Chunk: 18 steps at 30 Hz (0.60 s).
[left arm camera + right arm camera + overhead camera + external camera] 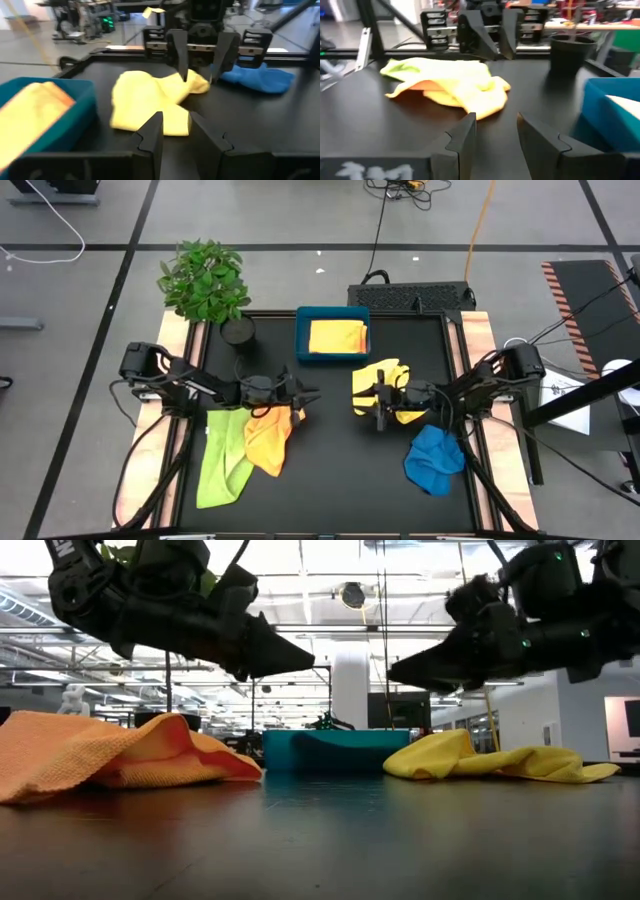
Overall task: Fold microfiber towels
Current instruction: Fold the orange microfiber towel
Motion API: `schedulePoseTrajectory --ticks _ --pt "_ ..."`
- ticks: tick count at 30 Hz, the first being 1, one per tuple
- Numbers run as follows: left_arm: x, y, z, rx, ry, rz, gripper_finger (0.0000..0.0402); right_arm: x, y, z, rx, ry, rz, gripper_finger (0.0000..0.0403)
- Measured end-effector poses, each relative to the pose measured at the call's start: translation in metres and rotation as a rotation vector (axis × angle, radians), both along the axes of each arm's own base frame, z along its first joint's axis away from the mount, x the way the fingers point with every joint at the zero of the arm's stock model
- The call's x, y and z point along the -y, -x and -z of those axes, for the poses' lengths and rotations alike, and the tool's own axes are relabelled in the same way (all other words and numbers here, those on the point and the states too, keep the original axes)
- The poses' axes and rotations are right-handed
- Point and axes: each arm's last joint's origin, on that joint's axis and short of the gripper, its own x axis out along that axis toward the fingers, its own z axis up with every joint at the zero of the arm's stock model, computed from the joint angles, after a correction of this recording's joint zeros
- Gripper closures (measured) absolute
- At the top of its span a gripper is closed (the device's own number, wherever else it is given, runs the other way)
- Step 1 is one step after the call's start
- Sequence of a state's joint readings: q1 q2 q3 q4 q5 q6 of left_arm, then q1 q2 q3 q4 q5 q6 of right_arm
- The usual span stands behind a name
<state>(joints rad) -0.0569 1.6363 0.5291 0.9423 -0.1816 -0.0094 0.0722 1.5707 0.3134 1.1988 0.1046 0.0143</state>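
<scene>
- Pale yellow towel (380,385): crumpled heap on the black mat, right of centre; the right gripper (378,406) is held just above its near-centre edge, fingers parted with a clear gap and nothing between them.
- Orange towel (268,438): loosely bunched, left of centre; the left gripper (305,394) is held above the mat just past its upper corner, fingers parted a little and empty, tips raised clear of the cloth in the low view.
- Lime green towel (224,457): long rumpled strip, lying beside the orange one on its outer side and partly tucked under it.
- Blue towel (435,457): rounded crumpled mound at the mat's right front, below the right arm.
- Golden yellow towel (338,337): folded flat into a neat rectangle, laid inside the teal tray (302,330).
- Surfaces: all cloths are soft, matte and finely napped; a woven pile is seen on the orange one in the low view.
- Teal tray: rigid, rectangular, straight-walled, set at the back centre of the mat.
- Potted plant (205,280): leafy green, in a dark round pot at the back left corner.
- Table (330,490): black matte top, pale wooden side rails.
</scene>
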Motion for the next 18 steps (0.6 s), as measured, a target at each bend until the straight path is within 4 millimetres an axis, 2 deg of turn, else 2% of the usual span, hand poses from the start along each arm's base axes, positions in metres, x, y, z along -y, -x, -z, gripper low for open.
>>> schedulePoseTrajectory --ticks 9,15,18 --pt "0.04 0.006 0.008 -0.086 0.016 0.135 0.0311 -0.033 -0.032 -0.012 -0.139 0.022 0.015 0.0268" --pt "0.078 0.017 0.012 -0.12 0.026 0.232 0.0311 -0.059 -0.032 -0.02 -0.102 -0.025 0.0 0.0268" --pt "0.097 0.024 0.012 -0.126 0.01 0.234 0.0311 -0.072 -0.029 -0.017 -0.1 -0.027 0.03 0.0268"
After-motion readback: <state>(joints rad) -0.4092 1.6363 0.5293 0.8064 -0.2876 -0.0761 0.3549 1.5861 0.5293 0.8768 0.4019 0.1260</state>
